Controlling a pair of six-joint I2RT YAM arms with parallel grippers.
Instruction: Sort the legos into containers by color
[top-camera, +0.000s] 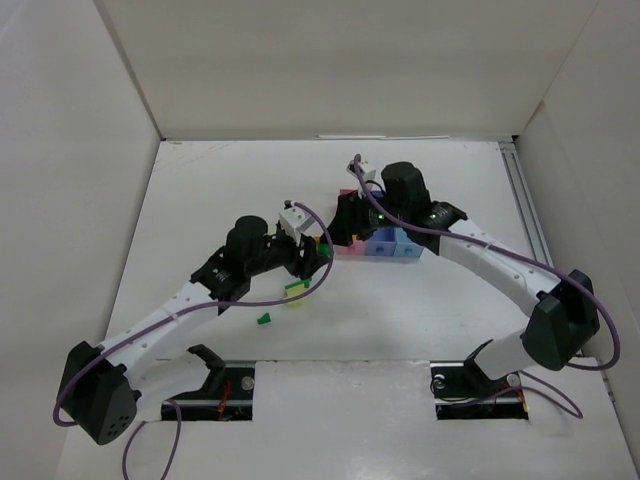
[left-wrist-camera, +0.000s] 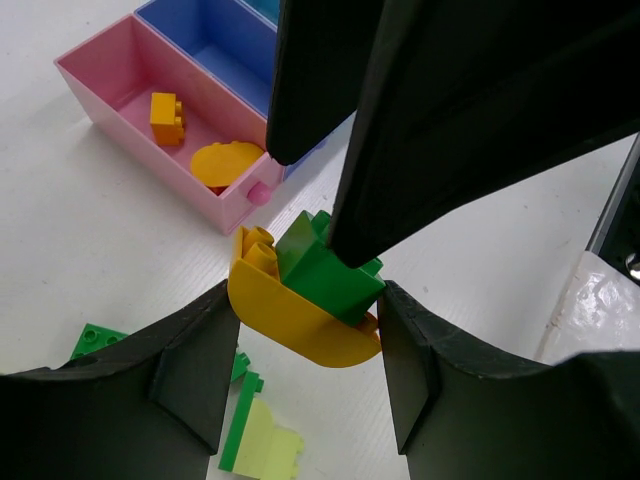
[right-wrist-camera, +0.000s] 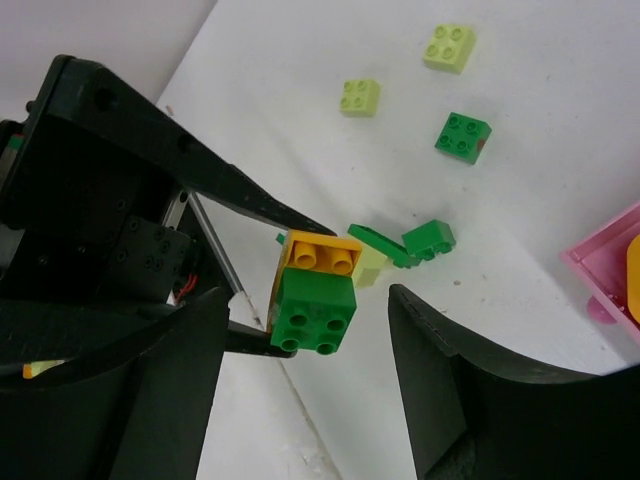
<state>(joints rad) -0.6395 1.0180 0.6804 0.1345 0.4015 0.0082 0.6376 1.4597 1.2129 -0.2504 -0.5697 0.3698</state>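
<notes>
My left gripper (left-wrist-camera: 305, 305) is shut on an orange-yellow half-round lego (left-wrist-camera: 290, 318) with a dark green lego (left-wrist-camera: 325, 275) stuck to it, held above the table. In the right wrist view the same green lego (right-wrist-camera: 315, 308) and orange lego (right-wrist-camera: 322, 253) sit between the left gripper's thin fingers (right-wrist-camera: 200, 165). My right gripper (right-wrist-camera: 310, 295) stands open around that pair, with a gap on both sides. The containers stand just behind: pink (left-wrist-camera: 100, 100), holding two orange legos (left-wrist-camera: 166, 117), medium blue (left-wrist-camera: 215, 45), and light blue (top-camera: 408, 250). Both grippers (top-camera: 328, 240) meet beside the pink bin (top-camera: 350, 246).
Loose legos lie on the table: two lime ones (right-wrist-camera: 448, 45), a green one (right-wrist-camera: 463, 136), another green one (right-wrist-camera: 430, 238), and a green-and-lime piece (left-wrist-camera: 255, 440) under the left gripper. White walls enclose the table on three sides.
</notes>
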